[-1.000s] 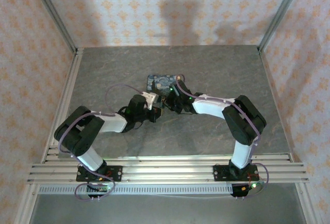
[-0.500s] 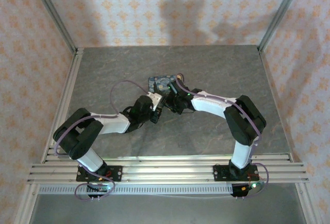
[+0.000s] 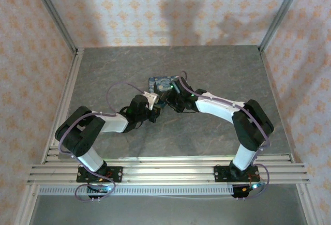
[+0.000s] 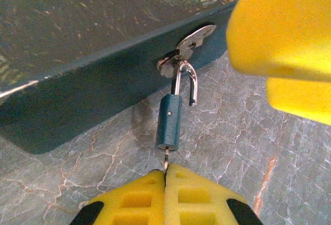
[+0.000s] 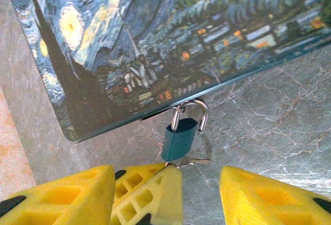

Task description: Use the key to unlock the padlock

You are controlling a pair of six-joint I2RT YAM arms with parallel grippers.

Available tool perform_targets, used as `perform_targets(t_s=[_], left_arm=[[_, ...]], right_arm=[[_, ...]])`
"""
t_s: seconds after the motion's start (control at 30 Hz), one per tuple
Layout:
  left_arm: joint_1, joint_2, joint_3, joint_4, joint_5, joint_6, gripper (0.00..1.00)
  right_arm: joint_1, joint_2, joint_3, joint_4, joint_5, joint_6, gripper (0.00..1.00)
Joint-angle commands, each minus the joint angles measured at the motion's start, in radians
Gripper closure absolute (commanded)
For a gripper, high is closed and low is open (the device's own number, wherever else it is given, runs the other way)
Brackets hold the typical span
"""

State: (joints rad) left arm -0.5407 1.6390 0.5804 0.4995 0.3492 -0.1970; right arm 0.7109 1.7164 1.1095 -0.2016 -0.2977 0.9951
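The padlock (image 4: 169, 121) is a small teal lock hanging by its silver shackle (image 4: 187, 83) from the hasp of the blue painted box (image 4: 77, 90). One shackle leg stands free of the body. The thin silver key (image 4: 166, 159) sits in the lock's bottom end, and my left gripper (image 4: 165, 176) is shut on it. In the right wrist view the padlock (image 5: 179, 138) hangs off the box edge (image 5: 155, 39), with the key (image 5: 199, 159) below it. My right gripper (image 5: 166, 176) is open, its fingers (image 5: 269, 194) well apart either side of the left gripper's tips, touching nothing.
The box (image 3: 160, 84) lies mid-table on the grey marbled surface (image 3: 217, 70), and both grippers meet at its near edge. Patterned walls and metal rails enclose the table. The right gripper's yellow fingers (image 4: 274, 28) hang close to the padlock.
My right gripper has opened from shut, and its arm has shifted slightly right. The left gripper stays shut on the key at the lock.
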Motion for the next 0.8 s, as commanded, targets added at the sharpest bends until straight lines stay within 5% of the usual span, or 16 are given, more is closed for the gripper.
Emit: perform_targets(t_s=[0.0, 0.27, 0.77], left_arm=[[0.013, 0.009, 0.003, 0.029, 0.023, -0.041, 1.00], [0.018, 0.010, 0.027, -0.098, -0.038, -0.151, 1.00], [-0.007, -0.008, -0.040, 0.123, -0.013, -0.449, 1.00]], right_arm=[[0.004, -0.011, -0.053, 0.068, 0.039, 0.043, 0.44], [0.004, -0.029, -0.094, 0.091, 0.097, 0.074, 0.44], [0.004, -0.012, -0.078, 0.100, 0.055, 0.037, 0.47]])
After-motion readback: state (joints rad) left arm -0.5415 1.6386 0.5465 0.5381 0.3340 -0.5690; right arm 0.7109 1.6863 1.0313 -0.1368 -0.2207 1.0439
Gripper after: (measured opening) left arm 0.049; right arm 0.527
